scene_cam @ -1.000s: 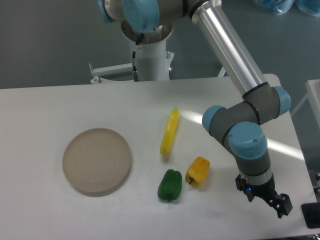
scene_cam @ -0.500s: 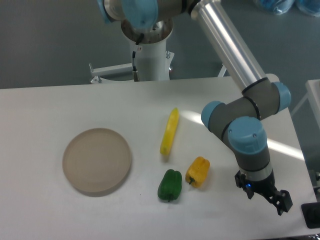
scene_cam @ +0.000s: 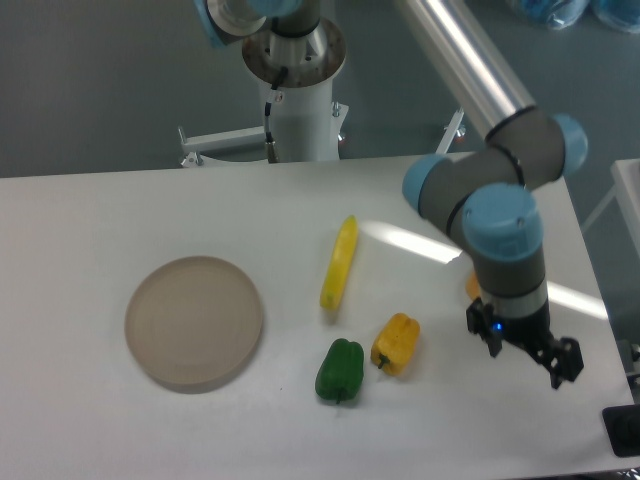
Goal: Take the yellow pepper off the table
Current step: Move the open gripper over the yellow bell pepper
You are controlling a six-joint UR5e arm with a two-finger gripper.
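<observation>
Lying on the white desk (scene_cam: 120, 210) toward its front edge, right of centre, the yellow pepper (scene_cam: 396, 342) rests on its side, dark stem pointing front-left. Just beside it to the left, a green pepper (scene_cam: 340, 370), close but apparently not touching. Behind both, a long slim yellow piece (scene_cam: 340, 262) runs front to back. A round tan plate (scene_cam: 194, 320) sits well apart toward the left edge. The fingers (scene_cam: 524, 349) hang near the right edge, apart from the pepper, holding nothing; they look spread, though the dark parts blur. A small orange bit (scene_cam: 472, 285) shows behind the wrist.
</observation>
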